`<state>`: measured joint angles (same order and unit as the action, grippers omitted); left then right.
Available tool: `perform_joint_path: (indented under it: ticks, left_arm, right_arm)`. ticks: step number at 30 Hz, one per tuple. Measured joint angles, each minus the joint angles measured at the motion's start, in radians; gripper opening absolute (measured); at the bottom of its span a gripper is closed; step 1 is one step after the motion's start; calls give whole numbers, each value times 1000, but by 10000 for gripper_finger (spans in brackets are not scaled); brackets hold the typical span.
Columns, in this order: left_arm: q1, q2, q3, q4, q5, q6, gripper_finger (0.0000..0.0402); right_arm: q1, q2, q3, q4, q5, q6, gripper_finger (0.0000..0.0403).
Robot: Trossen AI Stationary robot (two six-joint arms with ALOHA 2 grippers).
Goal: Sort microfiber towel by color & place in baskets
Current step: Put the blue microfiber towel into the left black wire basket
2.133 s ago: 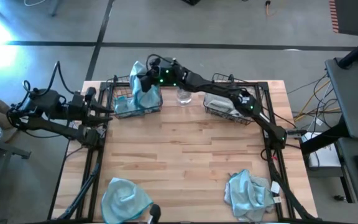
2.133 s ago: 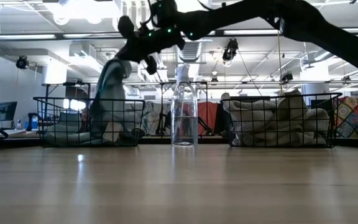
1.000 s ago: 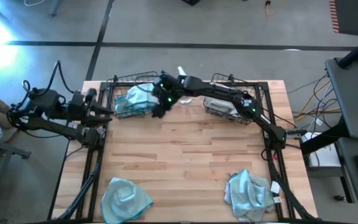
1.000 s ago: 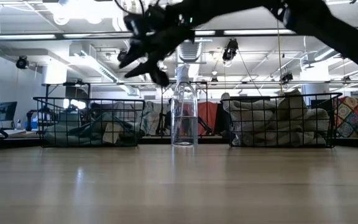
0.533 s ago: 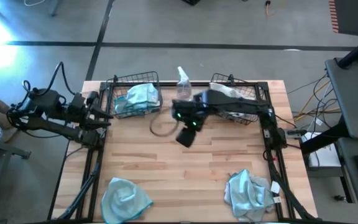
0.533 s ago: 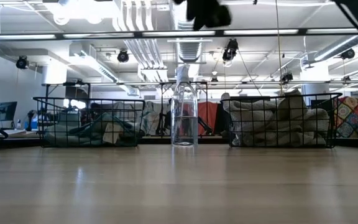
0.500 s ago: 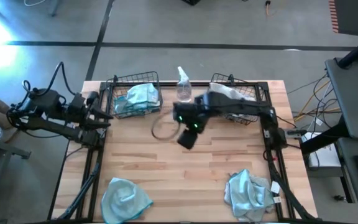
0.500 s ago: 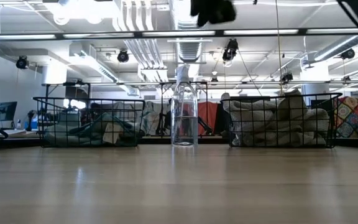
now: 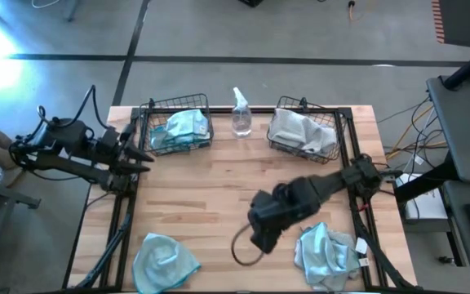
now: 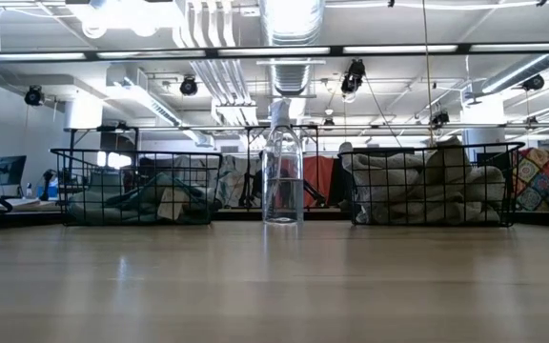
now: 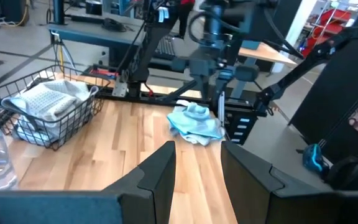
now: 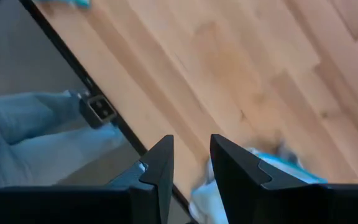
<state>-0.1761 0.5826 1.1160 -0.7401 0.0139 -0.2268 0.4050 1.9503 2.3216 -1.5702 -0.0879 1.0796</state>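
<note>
Right arm over the near tabletop, between sorted baskets and the towels left to fetch

The right gripper [image 9: 261, 235] hangs empty, fingers [image 12: 160, 168] parted with nothing between them, just beside the teal-and-grey towel heap [image 9: 326, 253] at the near right corner; a second teal towel [image 9: 164, 260] lies at the near left. The left gripper [image 9: 133, 145] waits at the tabletop's [image 9: 219, 196] left edge, fingers released. Teal cloths fill the left basket [image 9: 175, 131], pale ones the right basket [image 9: 304, 135], the spray bottle [image 9: 241, 114] between. Risk: the heap mixes both colours, so a careless pinch could lift two cloths together and drop one in the wrong basket.
</note>
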Motion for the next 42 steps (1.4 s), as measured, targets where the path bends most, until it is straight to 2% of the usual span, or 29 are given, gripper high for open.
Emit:
perform_joint_path:
  ticks: [6, 13, 19, 22, 27, 32, 37, 42]
  left_arm:
    - [0, 22, 0, 19, 29, -3, 113]
    - [0, 50, 0, 77, 32, 1, 113]
    - [0, 79, 0, 125, 32, 8, 113]
    - [0, 95, 0, 145, 32, 8, 113]
    - [0, 120, 0, 167, 32, 6, 113]
    - [0, 146, 0, 179, 32, 0, 113]
    - [0, 168, 0, 193, 32, -3, 113]
    - [0, 184, 0, 220, 32, -3, 113]
  right_arm:
    - [67, -15, -128, -1, -55, 38, 100]
    - [127, -115, -403, -1, -171, 91, 102]
    - [177, -260, -631, -2, -177, 196, 105]
    - [199, -340, -736, 16, -142, 262, 104]
    - [221, -483, -931, 184, -78, 346, 105]
    - [244, -587, -1141, 375, -82, 413, 103]
    - [272, -641, -1298, 505, -124, 482, 111]
    - [279, -663, -1387, 640, -126, 534, 128]
